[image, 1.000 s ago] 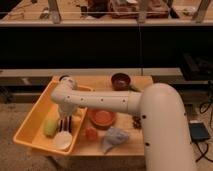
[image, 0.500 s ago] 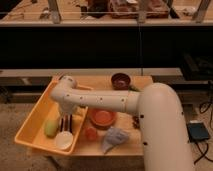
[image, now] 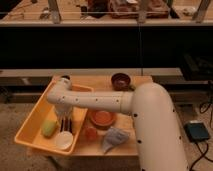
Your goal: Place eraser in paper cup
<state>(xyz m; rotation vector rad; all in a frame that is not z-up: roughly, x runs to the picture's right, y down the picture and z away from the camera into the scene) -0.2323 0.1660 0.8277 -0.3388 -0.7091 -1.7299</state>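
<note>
The eraser (image: 66,125), a small dark striped block, stands in the yellow tray (image: 31,123) just above the white paper cup (image: 63,140), which sits at the tray's near end. My gripper (image: 65,116) reaches down into the tray from the white arm and is right at the top of the eraser. Whether it holds the eraser does not show. A yellow-green oblong object (image: 49,128) lies to the left of the eraser and the cup.
An orange bowl (image: 102,118) sits on the wooden table right of the tray, with a small orange item (image: 90,133) and a crumpled grey-blue thing (image: 114,138) in front of it. A dark maroon bowl (image: 120,80) stands at the back. My arm spans the table.
</note>
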